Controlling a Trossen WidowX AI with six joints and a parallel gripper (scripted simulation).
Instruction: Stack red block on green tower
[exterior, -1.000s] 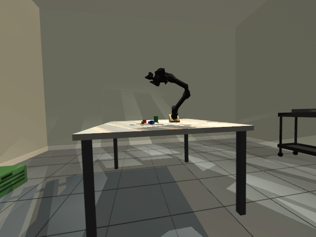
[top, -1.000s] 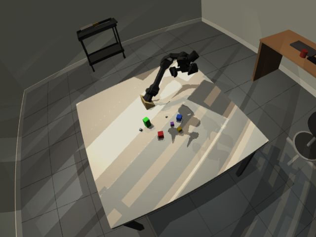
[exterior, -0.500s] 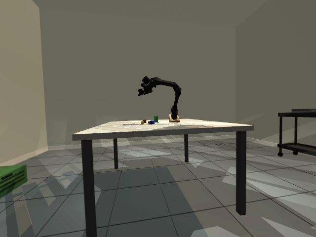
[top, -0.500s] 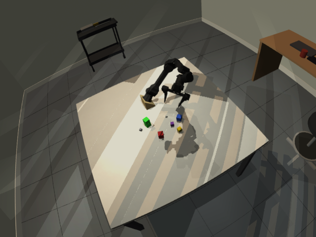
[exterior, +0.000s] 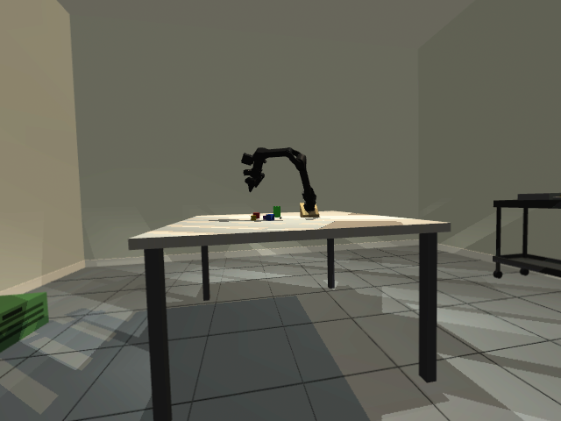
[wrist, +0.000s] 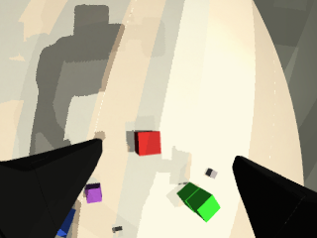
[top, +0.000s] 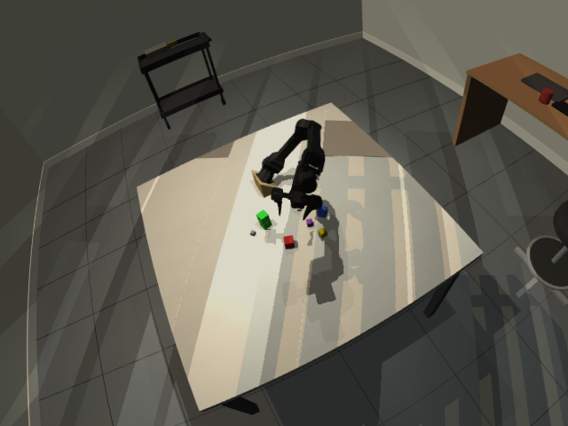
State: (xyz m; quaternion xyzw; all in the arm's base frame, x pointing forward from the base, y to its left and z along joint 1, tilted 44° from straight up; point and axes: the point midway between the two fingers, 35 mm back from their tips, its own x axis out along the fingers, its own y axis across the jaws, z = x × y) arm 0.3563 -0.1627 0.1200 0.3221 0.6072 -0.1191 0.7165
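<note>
Gripper (wrist: 165, 178) hangs well above the table (top: 220, 320), fingers spread wide, holding nothing. Red block (wrist: 149, 142) sits on the table ahead of the fingertips, roughly centred between them (wrist view); green tower (wrist: 198, 201) stands nearer, offset toward one finger.

Scattered on the bench (top: 375, 275): blue cube (top: 322, 211), purple cube (top: 309, 222), yellow cube (top: 322, 232), tiny grey cube (top: 252, 232). Beyond it, black cart (top: 181, 75) against the wall, brown desk (top: 508, 87) carrying a red cup (top: 545, 95), stool (top: 550, 256), green crate (exterior: 22, 317).
</note>
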